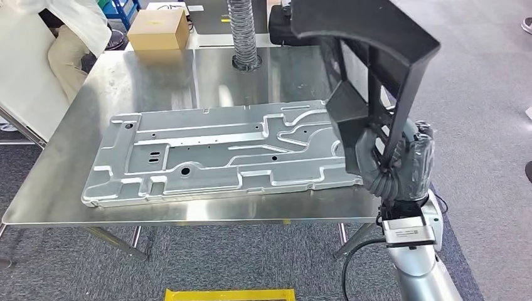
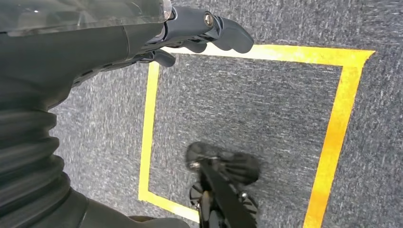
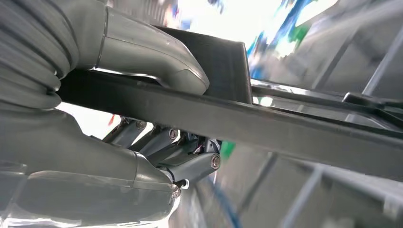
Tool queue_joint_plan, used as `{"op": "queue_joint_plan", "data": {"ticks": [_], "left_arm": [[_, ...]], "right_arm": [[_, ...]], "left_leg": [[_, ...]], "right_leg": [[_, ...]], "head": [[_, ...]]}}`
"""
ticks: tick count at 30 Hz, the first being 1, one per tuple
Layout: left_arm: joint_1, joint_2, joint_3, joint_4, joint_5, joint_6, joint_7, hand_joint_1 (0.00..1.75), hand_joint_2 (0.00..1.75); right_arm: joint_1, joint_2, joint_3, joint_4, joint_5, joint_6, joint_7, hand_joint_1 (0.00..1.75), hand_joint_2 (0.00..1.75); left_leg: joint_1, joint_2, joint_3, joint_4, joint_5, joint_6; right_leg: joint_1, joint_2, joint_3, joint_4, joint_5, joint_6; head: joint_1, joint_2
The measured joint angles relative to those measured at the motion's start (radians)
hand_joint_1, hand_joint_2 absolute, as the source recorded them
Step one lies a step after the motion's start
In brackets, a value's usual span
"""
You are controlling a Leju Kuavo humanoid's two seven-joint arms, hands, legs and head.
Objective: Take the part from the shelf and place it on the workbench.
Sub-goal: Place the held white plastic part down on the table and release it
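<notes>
Black part (image 1: 370,69) gripped in R hand (image 1: 401,166).

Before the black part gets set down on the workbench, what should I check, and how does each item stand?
1. Right hand grips the black part: ok; thumb and fingers clamp a bar.
2. Part above the workbench: ok, off the surface.
3. Bare landing spot: not ok; the metal panel lies beneath.
4. Left hand out of the way: ok, hanging over floor.
5. Person at the far corner: cannot tell if near enough to matter.
</notes>
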Motion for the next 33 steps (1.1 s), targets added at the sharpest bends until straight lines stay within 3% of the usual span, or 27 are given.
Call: {"op": "queue_joint_plan", "data": {"ticks": [1,3,5,8,9,12,13,14,16,18,19,23,24,26,28,29,30,32,33], "left_arm": [[0.0,0.0,0.0,0.0,-0.004,0.001,0.002,0.0,1.75],[-0.001,0.0,0.001,0.0,-0.011,0.002,0.005,0.0,1.75],[-0.004,-0.001,0.005,0.0,-0.015,0.002,0.005,0.0,1.75],[-0.006,-0.002,0.015,0.0,-0.022,0.002,-0.002,0.0,1.75],[-0.007,-0.002,0.016,0.0,-0.025,0.001,-0.004,0.0,1.75],[-0.011,-0.002,0.019,0.0,-0.034,-0.002,-0.005,0.0,1.75],[-0.012,-0.002,0.02,0.0,-0.039,-0.004,-0.005,0.0,1.75],[-0.013,-0.002,0.02,0.0,-0.043,-0.006,-0.005,0.0,1.75],[-0.014,-0.002,0.021,0.0,-0.052,-0.015,-0.006,0.0,1.75],[-0.016,0.0,0.022,0.0,-0.061,-0.025,-0.008,0.0,1.75],[-0.018,0.002,0.022,0.0,-0.065,-0.03,-0.01,0.0,1.75],[-0.021,0.005,0.023,0.0,-0.08,-0.041,-0.018,0.0,1.75],[-0.021,0.005,0.023,0.0,-0.084,-0.041,-0.02,0.0,1.75],[-0.022,0.007,0.024,0.0,-0.089,-0.041,-0.022,0.0,1.75],[-0.02,0.008,0.025,0.0,-0.092,-0.041,-0.023,0.0,1.75],[-0.019,0.008,0.026,0.0,-0.093,-0.041,-0.023,0.0,1.75],[-0.018,0.008,0.027,0.0,-0.094,-0.041,-0.023,0.0,1.75],[-0.017,0.009,0.03,0.0,-0.096,-0.041,-0.023,0.0,1.75],[-0.017,0.01,0.032,0.0,-0.097,-0.041,-0.023,0.0,1.75]], "right_arm": [[0.001,0.001,-0.001,0.0,0.07,-0.055,0.016,1.75,1.75],[-0.001,0.003,-0.003,0.0,0.202,-0.147,0.052,1.75,1.75],[-0.007,0.003,-0.004,0.002,0.318,-0.195,0.101,1.75,1.75],[-0.036,0.002,-0.011,0.011,0.475,-0.203,0.193,1.75,1.75],[-0.056,0.0,-0.013,0.018,0.509,-0.187,0.219,1.75,1.75],[-0.132,-0.012,-0.014,0.068,0.589,-0.106,0.279,1.75,1.75],[-0.156,-0.016,-0.013,0.094,0.613,-0.076,0.291,1.75,1.75],[-0.182,-0.02,-0.01,0.124,0.636,-0.046,0.3,1.75,1.75],[-0.238,-0.027,0.004,0.19,0.669,0.018,0.306,1.75,1.75],[-0.303,-0.031,0.035,0.272,0.688,0.091,0.301,1.75,1.75],[-0.337,-0.032,0.056,0.319,0.693,0.13,0.295,1.75,1.75],[-0.445,-0.026,0.159,0.529,0.7,0.199,0.276,1.75,1.75],[-0.47,-0.019,0.187,0.58,0.7,0.2,0.273,1.75,1.75],[-0.51,-0.003,0.241,0.672,0.698,0.197,0.271,1.75,1.75],[-0.528,0.007,0.282,0.739,0.692,0.194,0.271,1.75,1.75],[-0.532,0.009,0.296,0.761,0.689,0.193,0.271,1.75,1.75],[-0.536,0.011,0.308,0.779,0.686,0.193,0.272,1.75,1.75],[-0.549,0.014,0.323,0.805,0.683,0.192,0.273,1.75,1.75],[-0.558,0.016,0.33,0.817,0.681,0.193,0.274,1.75,1.75]], "left_leg": [[-0.001,0.0,0.025,-0.07,0.045,0.005],[-0.006,-0.001,0.06,-0.171,0.087,0.014],[-0.011,-0.001,0.065,-0.189,0.087,0.023],[-0.002,0.001,0.076,-0.206,0.099,0.037],[0.001,0.002,0.08,-0.211,0.1,0.041],[0.001,0.003,0.082,-0.213,0.097,0.045],[0.002,0.003,0.084,-0.212,0.095,0.044],[0.003,0.002,0.086,-0.211,0.093,0.042],[0.006,0.0,0.09,-0.204,0.086,0.034],[0.004,-0.001,0.089,-0.194,0.078,0.022],[0.003,-0.001,0.087,-0.192,0.075,0.015],[0.008,0.0,0.077,-0.173,0.061,-0.009],[0.009,0.0,0.059,-0.134,0.039,-0.013],[0.01,0.0,-0.011,0.005,-0.025,-0.018],[0.01,0.0,-0.072,0.113,-0.053,-0.018],[0.01,0.0,-0.077,0.111,-0.036,-0.015],[0.009,0.0,-0.062,0.067,-0.002,-0.01],[0.005,-0.001,0.003,-0.079,0.076,0.005],[0.002,-0.001,0.028,-0.135,0.096,0.012]], "right_leg": [[0.0,0.001,0.009,0.0,-0.006,0.001],[0.002,0.002,0.018,0.0,-0.014,0.008],[0.002,0.003,0.018,-0.002,-0.018,0.017],[0.002,0.003,0.007,0.026,-0.042,0.034],[0.0,0.002,-0.014,0.07,-0.066,0.04],[-0.012,0.0,-0.125,0.269,-0.139,0.055],[-0.016,-0.001,-0.147,0.3,-0.137,0.059],[-0.021,-0.002,-0.149,0.289,-0.113,0.062],[-0.03,-0.005,-0.1,0.161,-0.031,0.068],[-0.03,-0.005,-0.051,0.045,0.016,0.065],[-0.028,-0.004,-0.043,0.023,0.019,0.06],[-0.023,-0.002,-0.043,0.016,0.021,0.031],[-0.024,-0.002,-0.042,0.014,0.022,0.024],[-0.02,-0.003,-0.041,0.013,0.021,0.016],[-0.014,-0.003,-0.039,0.014,0.017,0.012],[-0.011,-0.003,-0.036,0.014,0.015,0.011],[-0.008,-0.003,-0.032,0.014,0.012,0.01],[-0.002,-0.003,-0.023,0.014,0.005,0.012],[-0.001,-0.002,-0.022,0.015,0.003,0.015]], "head": [[0.0,0.0],[0.002,0.0],[0.004,0.0],[0.006,0.0],[0.008,0.0],[0.011,0.0],[0.012,0.0],[0.012,0.0],[0.013,0.0],[0.014,0.0],[0.014,0.0],[0.011,0.0],[0.01,0.0],[0.008,0.0],[0.008,0.0],[0.008,0.0],[0.008,0.0],[0.008,0.0],[0.008,0.0]]}}
